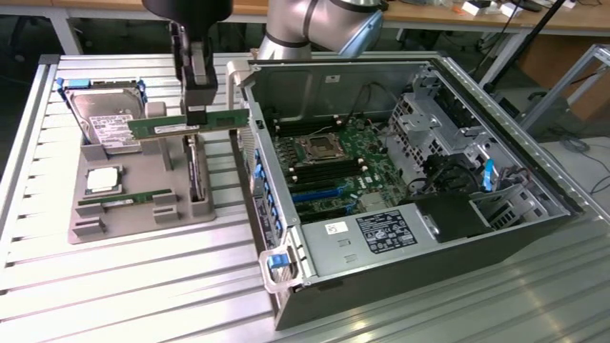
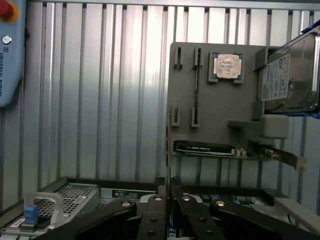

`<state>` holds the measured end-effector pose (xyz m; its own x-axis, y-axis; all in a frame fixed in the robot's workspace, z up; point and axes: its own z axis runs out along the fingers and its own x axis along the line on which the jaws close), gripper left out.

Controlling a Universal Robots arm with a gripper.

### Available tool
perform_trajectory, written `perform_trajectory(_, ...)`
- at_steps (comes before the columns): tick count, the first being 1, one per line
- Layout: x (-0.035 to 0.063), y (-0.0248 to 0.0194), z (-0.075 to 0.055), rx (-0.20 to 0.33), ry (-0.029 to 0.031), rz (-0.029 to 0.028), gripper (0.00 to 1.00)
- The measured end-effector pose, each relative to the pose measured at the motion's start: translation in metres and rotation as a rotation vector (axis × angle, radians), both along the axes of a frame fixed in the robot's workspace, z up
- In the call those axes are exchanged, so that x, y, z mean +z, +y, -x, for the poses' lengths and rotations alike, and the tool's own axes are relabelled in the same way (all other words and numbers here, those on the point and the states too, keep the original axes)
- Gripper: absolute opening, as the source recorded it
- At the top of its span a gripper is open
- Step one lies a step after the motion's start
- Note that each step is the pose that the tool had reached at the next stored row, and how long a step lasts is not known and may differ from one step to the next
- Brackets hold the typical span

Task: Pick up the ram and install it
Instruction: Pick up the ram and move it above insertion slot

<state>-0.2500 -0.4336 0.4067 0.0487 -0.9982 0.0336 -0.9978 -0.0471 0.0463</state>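
Observation:
A long green ram stick (image 1: 157, 128) hangs level in the air above the grey parts holder (image 1: 143, 221), its length running toward the open computer case (image 1: 381, 236). My gripper (image 1: 196, 116) is shut on its middle from above. In the wrist view my gripper (image 2: 170, 202) has its dark fingers (image 2: 152, 215) pressed close together. A second identical ram stick (image 1: 124, 200) lies in its slots on the holder, seen edge-on as a dark strip (image 2: 196, 80) in the wrist view. The motherboard (image 1: 329, 168) lies exposed inside the case.
The holder also carries a silver processor (image 1: 103, 180) (image 2: 227, 66), a hard drive (image 1: 105, 118) (image 2: 290, 75) and an upright expansion card (image 1: 196, 175) (image 2: 205, 148). A teach pendant (image 2: 10, 50) lies on the slatted metal table (image 1: 143, 286). The parts holder is below the wrist.

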Motion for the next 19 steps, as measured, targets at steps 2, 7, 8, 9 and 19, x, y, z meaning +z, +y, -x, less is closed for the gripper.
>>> perform_trajectory(2, 0.0000, 0.0000, -0.004, 0.000, 0.0001, 0.0016, 0.13)
perform_trajectory(7, 0.0000, 0.0000, -0.015, 0.000, 0.0000, 0.0051, 0.13)
perform_trajectory(8, 0.0000, 0.0000, -0.018, 0.000, 0.0001, 0.0059, 0.13)
perform_trajectory(9, 0.0000, 0.0000, -0.019, 0.000, 0.0001, 0.0065, 0.13)
perform_trajectory(19, 0.0000, 0.0000, -0.055, 0.000, 0.0000, 0.0127, 0.13)
